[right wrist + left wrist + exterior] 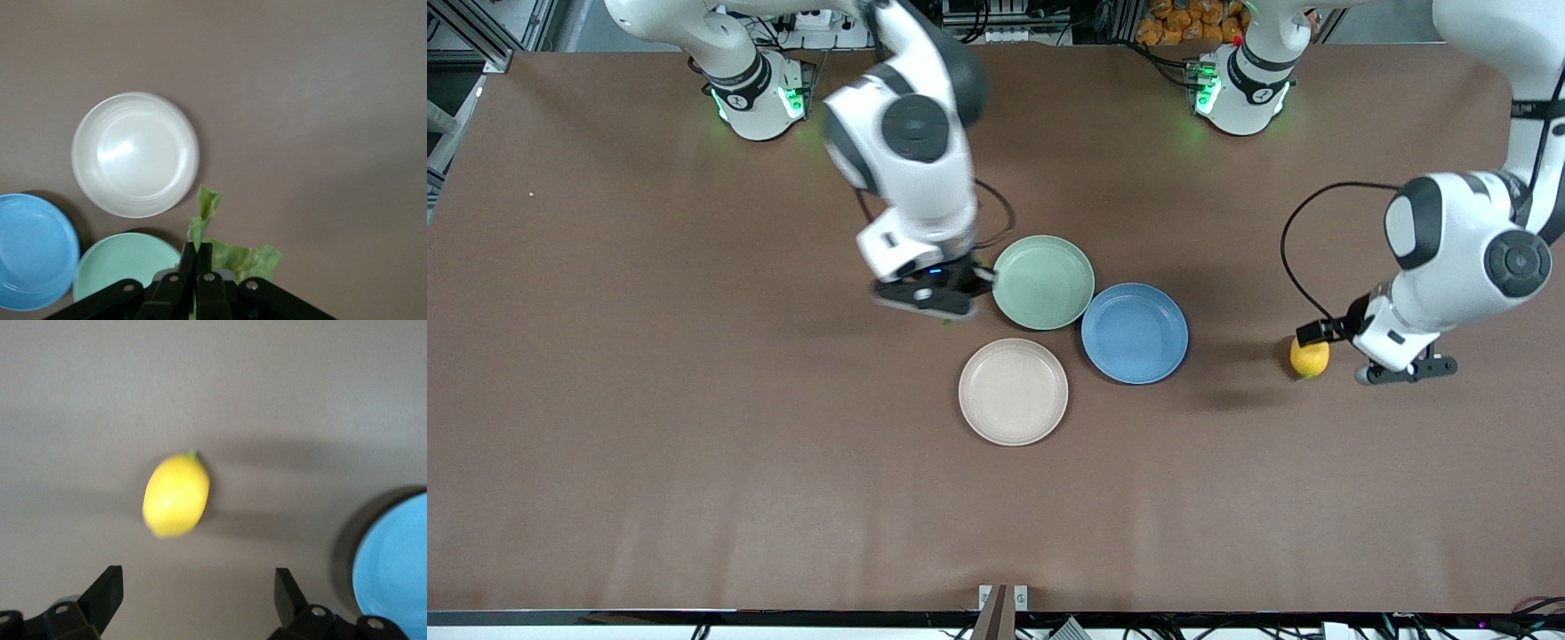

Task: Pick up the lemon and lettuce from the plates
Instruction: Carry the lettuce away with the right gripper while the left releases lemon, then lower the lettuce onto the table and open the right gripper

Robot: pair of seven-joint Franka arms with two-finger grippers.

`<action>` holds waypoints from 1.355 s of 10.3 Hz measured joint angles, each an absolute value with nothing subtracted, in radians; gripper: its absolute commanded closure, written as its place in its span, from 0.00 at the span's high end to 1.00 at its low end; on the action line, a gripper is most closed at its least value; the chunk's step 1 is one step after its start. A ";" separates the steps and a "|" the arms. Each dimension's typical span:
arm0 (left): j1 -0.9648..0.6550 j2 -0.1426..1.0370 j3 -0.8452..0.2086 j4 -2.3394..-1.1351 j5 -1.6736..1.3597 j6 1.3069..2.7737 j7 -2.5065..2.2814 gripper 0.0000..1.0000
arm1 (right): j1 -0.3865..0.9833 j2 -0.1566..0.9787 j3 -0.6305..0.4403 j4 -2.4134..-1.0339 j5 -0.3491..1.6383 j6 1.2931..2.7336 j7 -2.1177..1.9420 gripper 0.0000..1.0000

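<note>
Nearest the front camera, the cream plate (1013, 391) sits bare on the brown counter (649, 444). A little farther off, toward the left arm's end, the lemon (1309, 357) lies on the counter itself, well apart from the plates. The left pincer (1319, 342) is well above it, its two fingers (103, 590) spread wide with the lemon (176, 495) below and free of them, touching neither.

Farther than the cream plate, the blue plate (1135, 332) rests with nothing on it, and just beside it, farther again, the mint plate (1043, 282) is bare as well; the three rims sit close together.

The right pincer (940, 307) hangs over the counter beside the mint plate, toward the right arm's end. Its fingers (187, 260) are pressed together on the lettuce (230, 250), the crinkled green leaf sticking out past the tips, clear of the plates. From the front only a sliver of green shows under the hand.
</note>
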State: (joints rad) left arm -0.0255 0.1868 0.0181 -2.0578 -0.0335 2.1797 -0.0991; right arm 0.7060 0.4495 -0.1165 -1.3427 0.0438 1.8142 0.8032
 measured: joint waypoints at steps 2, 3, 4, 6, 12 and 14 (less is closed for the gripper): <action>-0.023 0.039 0.018 -2.183 -0.034 2.180 -0.099 1.00 | 0.579 0.404 -0.147 -1.348 0.055 1.698 0.622 0.00; -0.022 -0.021 0.018 -2.225 -0.034 2.180 -0.100 1.00 | 0.508 0.400 -0.165 -1.353 0.056 1.673 0.548 0.00; -0.023 -0.055 0.017 -2.241 -0.034 2.180 -0.101 1.00 | 0.420 0.402 -0.170 -1.362 0.057 1.659 0.453 0.00; -0.025 -0.070 0.013 -2.209 -0.034 2.188 -0.101 1.00 | 0.243 0.404 -0.174 -1.390 0.059 1.657 0.221 0.00; -0.027 -0.004 0.002 -1.666 -0.010 1.758 -0.101 1.00 | 0.029 0.480 -0.138 -1.686 0.066 2.090 -0.086 0.02; -0.027 0.033 0.001 -1.567 -0.010 1.677 -0.059 1.00 | 0.030 0.533 -0.113 -1.726 0.066 2.188 -0.086 1.00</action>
State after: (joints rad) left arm -0.0273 0.0334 0.0009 -1.5668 -0.0097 1.6768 -0.0593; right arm 0.0300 0.5327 -0.1134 -1.7260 0.0665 2.1878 -0.0862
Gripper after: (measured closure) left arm 0.000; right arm 0.974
